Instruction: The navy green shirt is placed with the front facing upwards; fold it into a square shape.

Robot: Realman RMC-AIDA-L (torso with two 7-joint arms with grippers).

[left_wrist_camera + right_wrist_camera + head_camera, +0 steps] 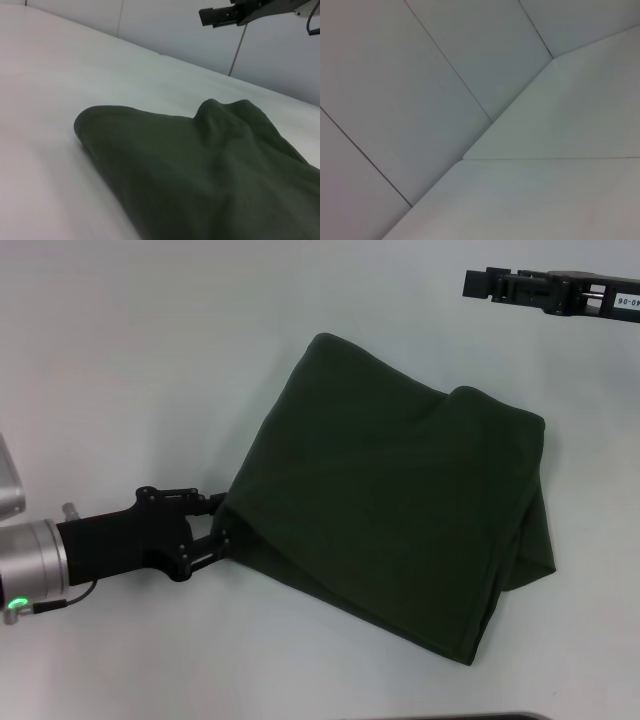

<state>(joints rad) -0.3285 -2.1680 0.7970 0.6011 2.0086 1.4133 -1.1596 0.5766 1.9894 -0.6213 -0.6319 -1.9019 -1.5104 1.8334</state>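
left gripper: nearest to us, at the lower left of the head view, our left gripper (222, 530) reaches in from the frame's left edge to the shirt's left border. its tips run under or into the cloth, so we cannot tell how far the jaws stand apart or whether they pinch the fabric.

navy green shirt: the navy green shirt (400, 510) lies in the middle of the head view on the white table (150, 360), already doubled into a rough tilted four-sided bundle. layered edges show along its lower right side, and a small hump rises near its upper right corner.

why held so: we judge the left gripper sits at that border to grip or tuck an edge and square the bundle; the shape is close to a square but still skewed.

left wrist view: the cloth (210, 175) fills the lower part, with the hump at the centre; our right gripper's fingers show at the top right.

right gripper: farthest off, at the upper right of the head view, our right gripper (480, 284) hangs above the table, well apart from the shirt. its jaws look nearly closed and hold nothing.

hidden: the chest letters, collar and sleeves are folded out of sight. the right wrist view shows only table and wall panels.
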